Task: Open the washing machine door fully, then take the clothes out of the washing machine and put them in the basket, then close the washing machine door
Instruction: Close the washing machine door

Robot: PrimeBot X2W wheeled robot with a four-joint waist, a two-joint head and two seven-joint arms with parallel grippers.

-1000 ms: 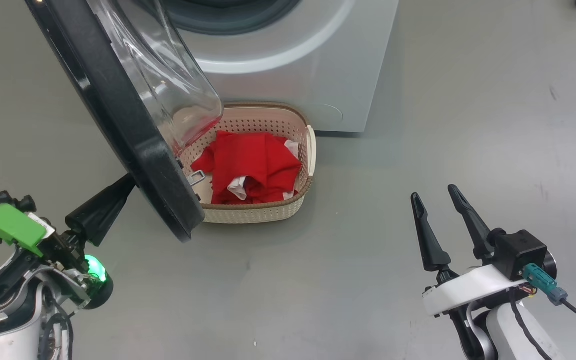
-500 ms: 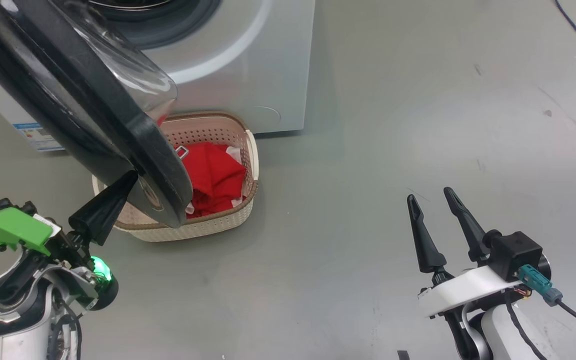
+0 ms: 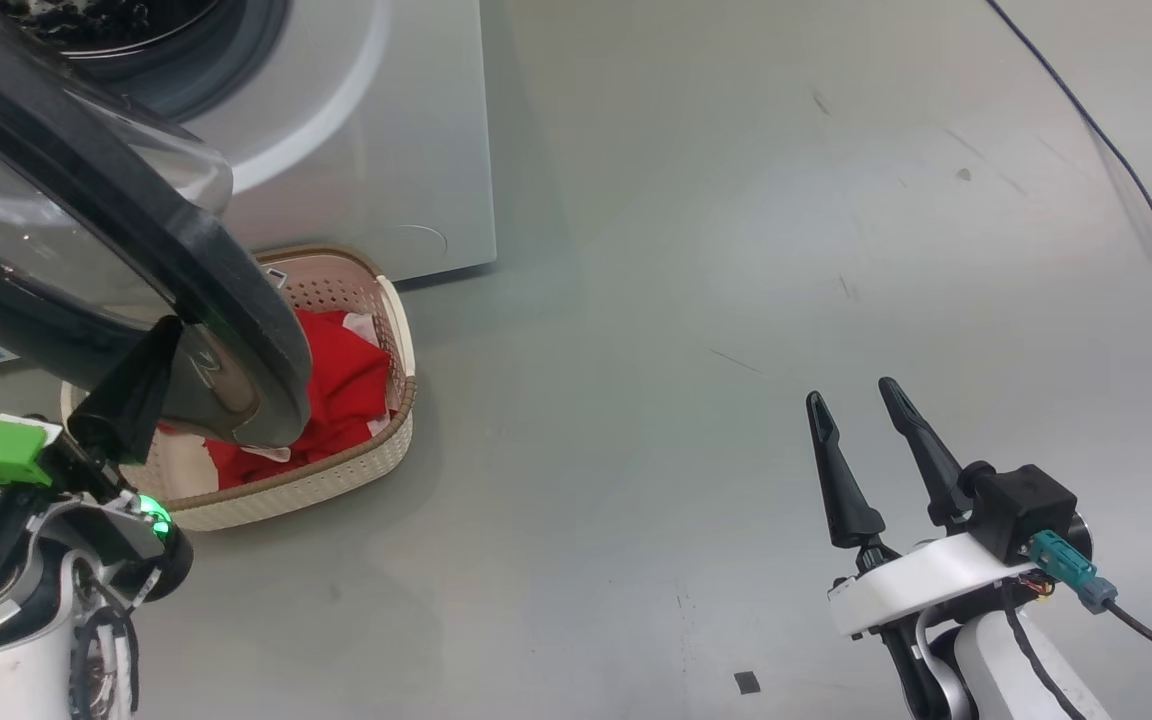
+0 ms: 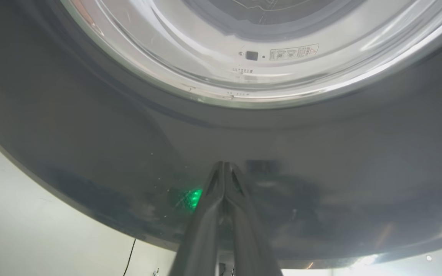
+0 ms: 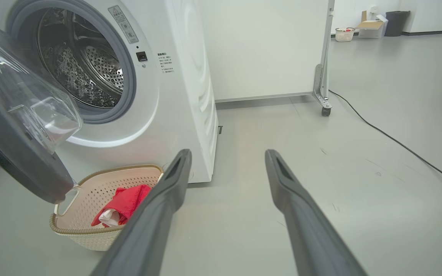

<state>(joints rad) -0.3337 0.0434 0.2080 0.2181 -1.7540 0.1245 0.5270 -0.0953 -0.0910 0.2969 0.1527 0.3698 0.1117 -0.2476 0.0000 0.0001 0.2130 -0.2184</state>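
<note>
Left gripper (image 4: 224,165): jaws together, tips against washing machine door (image 3: 236,290) rim.
Right gripper (image 3: 849,391): jaws apart, empty; clothes (image 3: 346,385) in basket (image 3: 336,478), well apart.

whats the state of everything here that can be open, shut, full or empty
round black-rimmed glass washing machine door: open
white front-loading washing machine: steel drum shows no clothes
red clothes with white trim: heaped in the basket
cream perforated plastic basket: upright, holding the clothes
left gripper: shut, tips at the door's black rim
right gripper: open, empty
</note>
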